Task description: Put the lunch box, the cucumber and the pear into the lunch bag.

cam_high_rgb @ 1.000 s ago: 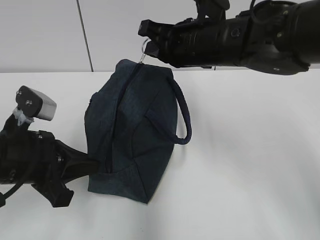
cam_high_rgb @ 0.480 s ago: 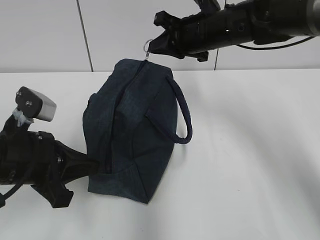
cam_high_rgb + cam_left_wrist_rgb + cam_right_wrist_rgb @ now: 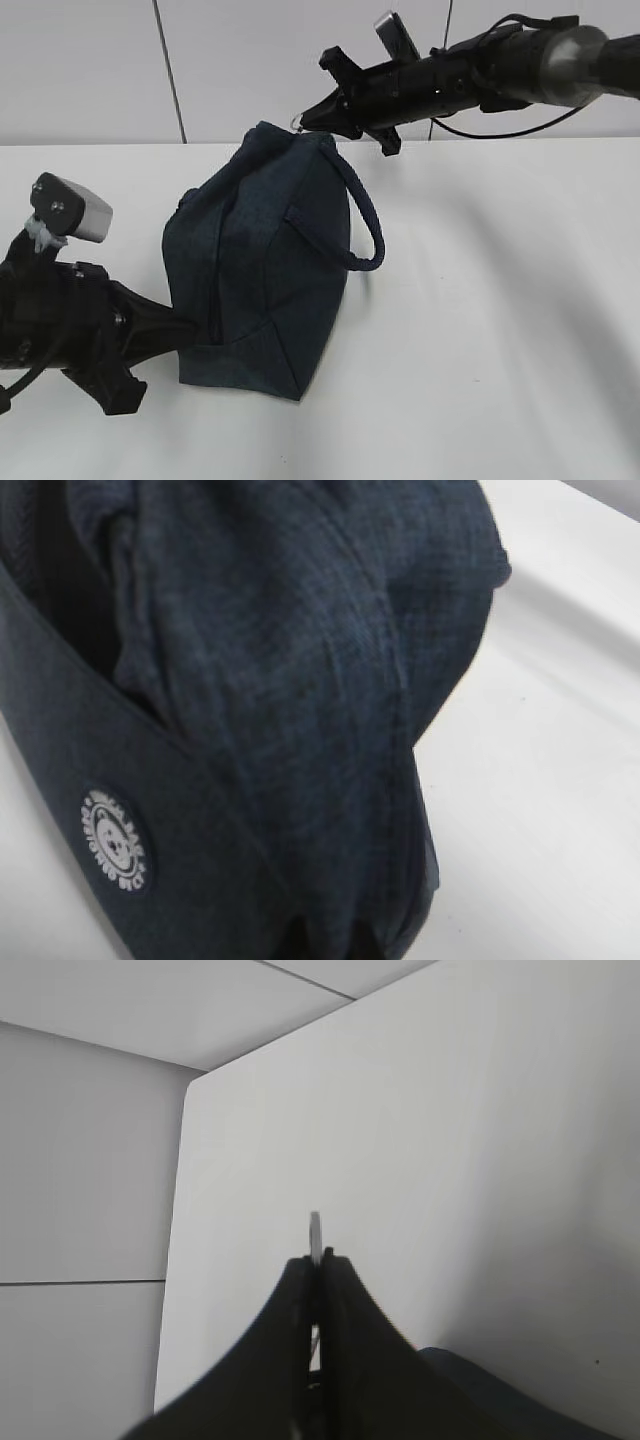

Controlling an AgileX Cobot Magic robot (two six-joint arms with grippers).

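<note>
While the lunch bag (image 3: 262,265) lies unzipped along its top near the tabletop's (image 3: 500,300) left rear, none of the food is visible, and packing looks not yet begun. The right gripper (image 3: 312,120) pinches the ring pull (image 3: 316,1228) at the bag's far end; the left gripper (image 3: 185,332), closed, seems to clamp the near corner.

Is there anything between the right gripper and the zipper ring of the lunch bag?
No, nothing visible. The right gripper has its jaws shut directly on the metal ring pull at the far top end of the lunch bag. The left gripper holds the bag's near end. The lunch box, cucumber and pear are not in view.
</note>
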